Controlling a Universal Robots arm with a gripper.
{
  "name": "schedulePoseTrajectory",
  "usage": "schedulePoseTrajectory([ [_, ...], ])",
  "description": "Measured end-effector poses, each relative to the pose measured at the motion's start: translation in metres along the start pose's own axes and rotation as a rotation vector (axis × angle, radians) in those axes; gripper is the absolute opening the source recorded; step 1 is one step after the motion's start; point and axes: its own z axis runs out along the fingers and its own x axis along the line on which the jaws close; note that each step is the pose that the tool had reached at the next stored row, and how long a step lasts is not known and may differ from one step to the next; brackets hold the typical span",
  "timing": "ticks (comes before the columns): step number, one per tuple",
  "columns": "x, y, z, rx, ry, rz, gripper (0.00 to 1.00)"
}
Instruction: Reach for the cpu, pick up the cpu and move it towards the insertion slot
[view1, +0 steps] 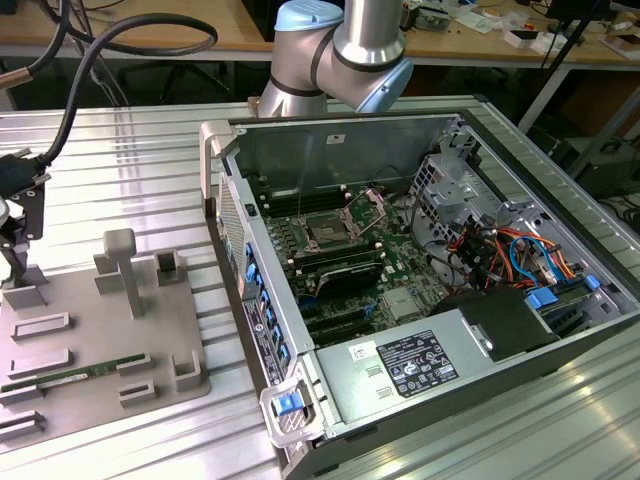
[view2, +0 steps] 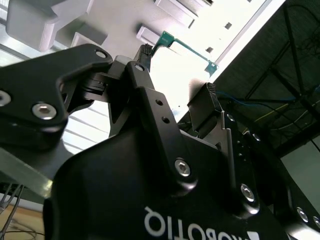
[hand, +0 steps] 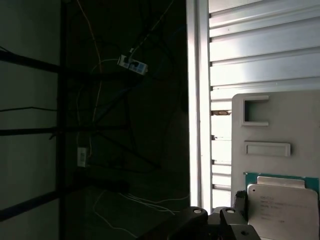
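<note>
The cpu (hand: 284, 212) is seen held flat over the grey tray (hand: 300, 130), between the gripper's fingers, which are closed on its edges. The insertion slot (view1: 328, 232) lies well apart.

The exterior view looks down at a slant over the ribbed silvery metal table (view1: 120, 140), sharing its flat grey plastic tray (view1: 80, 330) with both close-in wrist views: the second wrist view looks past the black fingers (view2: 150, 100), the first along the table's edge.
</note>
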Motion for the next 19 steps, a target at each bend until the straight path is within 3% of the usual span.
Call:
schedulePoseTrajectory([
  [16, 0.0001, 0.0, -0.0191, 0.0, 0.0001, 0.0, 0.55],
  [19, 0.0001, 0.0, -0.02, -0.0001, -0.0002, 0.0, 0.55],
])
